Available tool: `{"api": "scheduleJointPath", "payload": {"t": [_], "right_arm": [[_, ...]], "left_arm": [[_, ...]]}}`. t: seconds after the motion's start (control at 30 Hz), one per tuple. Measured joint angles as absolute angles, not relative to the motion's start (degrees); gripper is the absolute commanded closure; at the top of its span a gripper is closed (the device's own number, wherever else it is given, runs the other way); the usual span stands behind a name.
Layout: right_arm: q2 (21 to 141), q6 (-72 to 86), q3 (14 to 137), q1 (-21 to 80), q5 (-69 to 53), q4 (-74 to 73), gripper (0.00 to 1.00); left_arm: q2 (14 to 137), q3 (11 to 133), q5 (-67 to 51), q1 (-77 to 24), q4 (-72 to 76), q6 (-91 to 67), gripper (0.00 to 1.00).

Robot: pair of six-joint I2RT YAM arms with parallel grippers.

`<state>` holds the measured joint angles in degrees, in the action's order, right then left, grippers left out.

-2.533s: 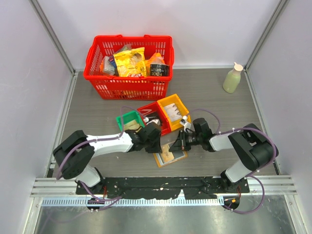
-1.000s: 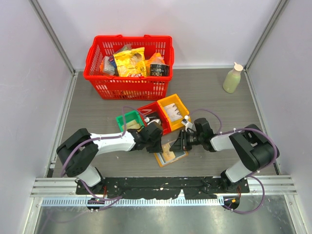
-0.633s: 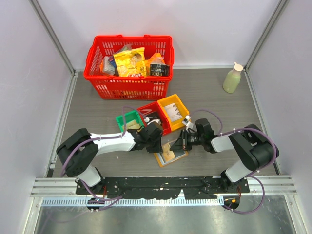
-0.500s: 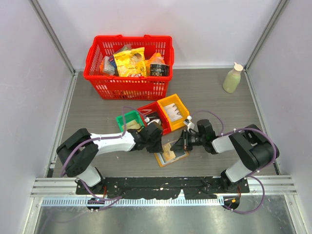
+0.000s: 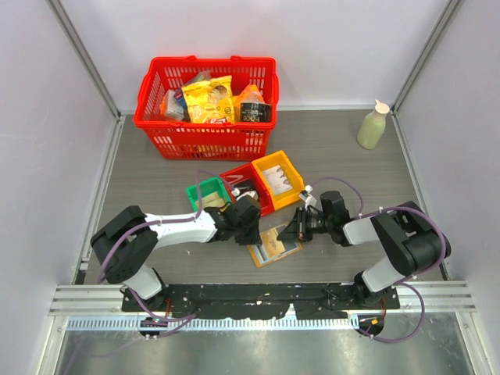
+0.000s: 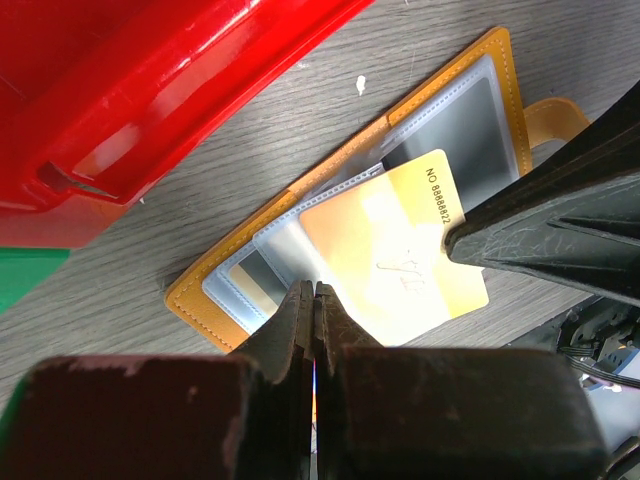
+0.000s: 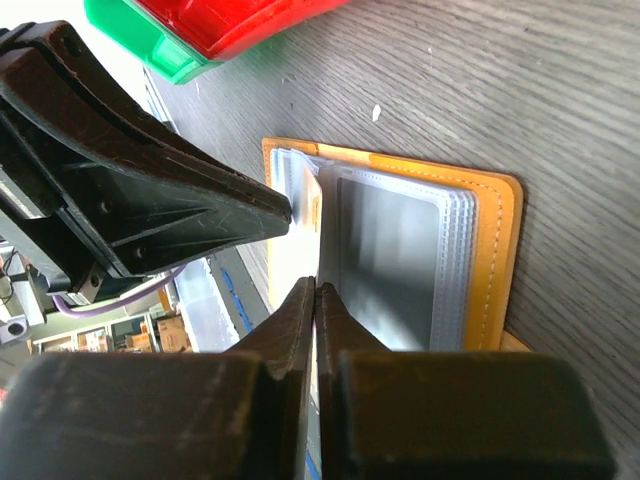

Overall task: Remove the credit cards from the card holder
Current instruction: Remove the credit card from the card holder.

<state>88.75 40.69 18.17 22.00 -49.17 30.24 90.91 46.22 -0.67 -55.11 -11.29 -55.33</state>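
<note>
The tan-orange card holder (image 5: 264,257) lies open on the table between both grippers, its grey clear sleeves (image 6: 455,115) facing up. A pale yellow credit card (image 6: 390,255) sticks partway out of a sleeve. My left gripper (image 6: 314,292) is shut on a sleeve edge of the card holder (image 6: 205,305). My right gripper (image 7: 315,285) is shut on the card's outer edge, and its fingers (image 6: 540,215) show over the card's corner in the left wrist view. The card holder (image 7: 500,255) and the left fingers (image 7: 150,200) show in the right wrist view. Other cards are hidden.
Green (image 5: 205,190), red (image 5: 244,184) and yellow-orange (image 5: 277,176) small bins stand just behind the card holder. The red bin (image 6: 150,90) is close over my left gripper. A red basket (image 5: 156,125) of groceries stands at the back, and a pale bottle (image 5: 373,125) at the back right.
My right gripper has moved only slightly to the right, and the pale card sits about as before in its sleeve. The left gripper has held still on the card holder.
</note>
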Motion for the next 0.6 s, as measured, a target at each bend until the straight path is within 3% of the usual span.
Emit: {"api": "scheduleJointPath", "payload": {"t": [0.1, 0.4, 0.47, 0.57, 0.6], "right_arm": [[88.38, 40.42, 18.41, 21.98, -49.23, 29.54, 0.74], [90.94, 40.75, 19.81, 22.37, -49.47, 30.41, 0.70], [91.85, 40.84, 20.27, 22.72, -49.67, 30.72, 0.74], [93.03, 40.91, 20.56, 23.16, -49.82, 31.88, 0.95], [93.14, 40.86, 20.56, 23.20, -49.74, 31.81, 0.98]], "left_arm": [[90.91, 46.22, -0.67, -55.11, -11.29, -55.33, 1.00], [91.05, 46.22, -0.82, -55.11, -11.16, -55.31, 1.00], [91.05, 46.22, -0.82, -55.11, -11.14, -55.31, 1.00], [91.05, 46.22, -0.84, -55.11, -11.14, -55.31, 1.00], [91.05, 46.22, -0.84, -55.11, -11.14, -55.31, 1.00]]}}
